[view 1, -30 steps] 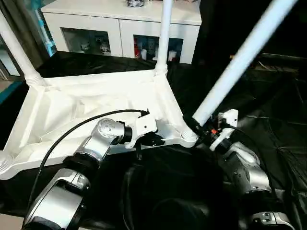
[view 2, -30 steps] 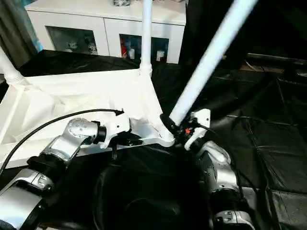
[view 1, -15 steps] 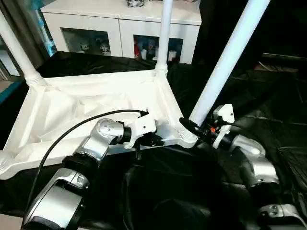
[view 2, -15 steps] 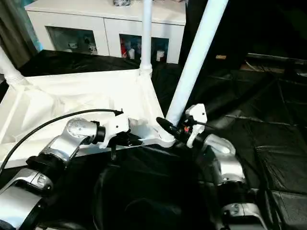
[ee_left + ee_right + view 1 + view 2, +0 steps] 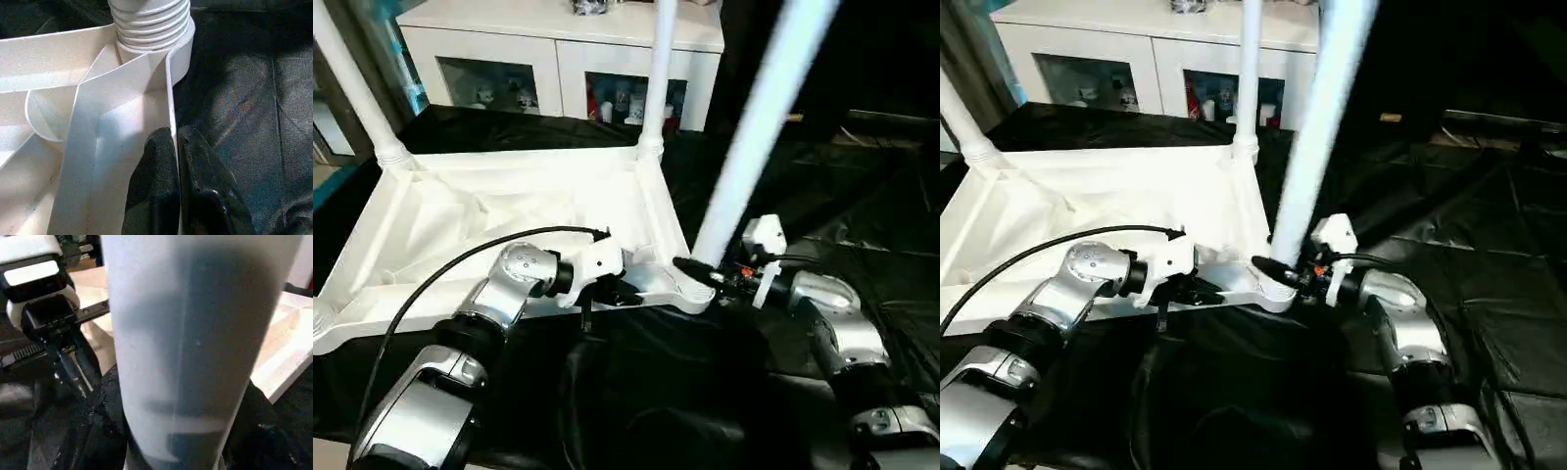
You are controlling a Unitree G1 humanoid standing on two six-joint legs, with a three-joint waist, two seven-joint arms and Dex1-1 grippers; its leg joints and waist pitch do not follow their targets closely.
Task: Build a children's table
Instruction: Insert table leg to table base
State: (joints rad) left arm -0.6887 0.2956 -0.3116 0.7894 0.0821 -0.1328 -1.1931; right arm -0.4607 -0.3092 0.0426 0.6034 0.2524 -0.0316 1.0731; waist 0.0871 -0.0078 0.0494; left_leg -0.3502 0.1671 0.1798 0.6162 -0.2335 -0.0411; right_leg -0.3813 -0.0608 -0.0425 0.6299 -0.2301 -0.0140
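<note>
Fitting the last leg looks to be the step in hand: the children's table (image 5: pixel 509 220) lies upside down across the middle and left of the frame on the black-covered work table (image 5: pixel 881 225), ribbed underside up, with other legs already standing in its sockets, two of them at the upper left and upper centre. The right gripper (image 5: pixel 697 274), just right of centre, is clamped around the foot of the fourth leg (image 5: pixel 759 122), which rises steeply toward the top edge from the near right corner socket (image 5: pixel 690 289). Its silver forearm comes in from the lower right, wrist bent inward so the fingers lie roughly level across the tube.

The left gripper (image 5: pixel 171 169) has its fingers pinched together on the thin rim of the tabletop beside that corner, the forearm reaching in from the lower left.

I'd judge the next move needs the leg brought square to the socket and pressed or turned home while the left arm steadies the top. I cannot tell whether it is seated yet.
</note>
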